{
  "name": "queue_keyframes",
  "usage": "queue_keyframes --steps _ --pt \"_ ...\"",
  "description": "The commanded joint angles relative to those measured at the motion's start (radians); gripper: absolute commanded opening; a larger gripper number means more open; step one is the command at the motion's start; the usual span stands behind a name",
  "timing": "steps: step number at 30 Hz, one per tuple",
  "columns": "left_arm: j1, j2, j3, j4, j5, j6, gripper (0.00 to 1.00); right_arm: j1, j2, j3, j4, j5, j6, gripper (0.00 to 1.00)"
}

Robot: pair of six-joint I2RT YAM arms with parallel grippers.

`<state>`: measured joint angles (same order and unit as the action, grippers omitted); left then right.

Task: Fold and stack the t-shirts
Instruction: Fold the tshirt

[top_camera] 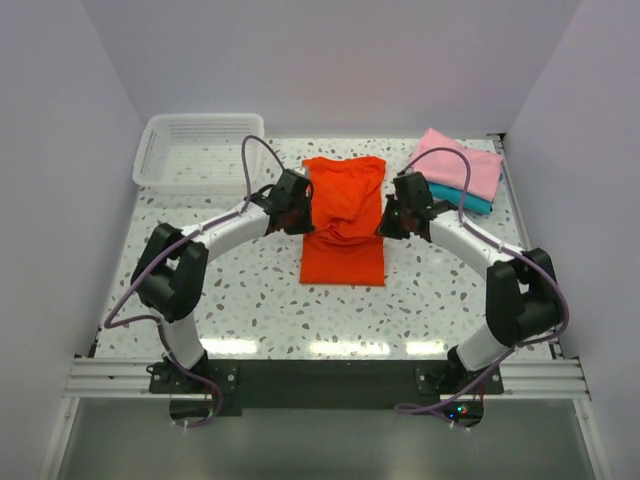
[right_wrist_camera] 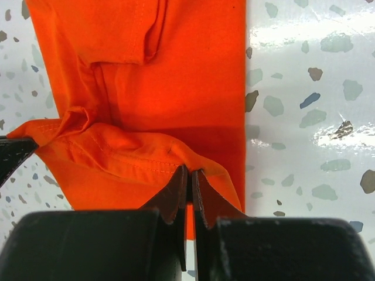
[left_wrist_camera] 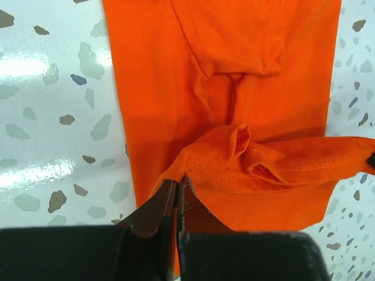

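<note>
two arm bases (top_camera: 185, 372) sit bolted at the near edge of a speckled white bench (top_camera: 260, 300), seen from above. both arms curve inward toward the middle of the bench. left hand (top_camera: 297, 205) and right hand (top_camera: 392, 218) face each other across an orange-red t-shirt (top_camera: 343, 255), one at each side edge of it. the shirt lies in the middle of the bench as a long narrow strip. its near part is flat, and the part between the hands is rumpled and raised. at the far right corner a pink t-shirt (top_camera: 462, 162) lies folded on top of a teal t-shirt (top_camera: 472, 200), whose edge shows along the near side. at the far left corner stands a white mesh basket (top_camera: 160, 160), well apart from the shirts.

left wrist view: the left hand's dark fingertips (left_wrist_camera: 153, 212) are pressed together at the bottom of the picture, clenched on a stitched hem of the orange-red t-shirt. the hem runs from the grip off to the right, gathered in folds, above a flat layer of the same shirt on the bench.

right wrist view: the right hand's fingertips (right_wrist_camera: 174, 202) are likewise pressed together, pinching the hem at the shirt's other side. the hem runs off to the left above the flat layer, with bare bench to the right.
</note>
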<state>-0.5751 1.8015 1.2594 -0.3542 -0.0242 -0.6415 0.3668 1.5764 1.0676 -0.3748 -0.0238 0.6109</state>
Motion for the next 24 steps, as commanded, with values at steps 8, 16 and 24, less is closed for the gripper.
queue_keyframes --steps 8,16,24 --pt "0.034 0.074 0.078 0.046 0.047 0.029 0.04 -0.038 0.088 0.063 0.062 -0.034 -0.014 0.04" --pt "0.044 0.084 0.112 0.052 0.047 0.057 0.63 -0.051 0.140 0.109 0.057 -0.027 -0.025 0.24" --pt "0.044 0.010 0.167 0.007 0.001 0.072 1.00 -0.051 0.080 0.186 -0.026 -0.002 -0.069 0.99"
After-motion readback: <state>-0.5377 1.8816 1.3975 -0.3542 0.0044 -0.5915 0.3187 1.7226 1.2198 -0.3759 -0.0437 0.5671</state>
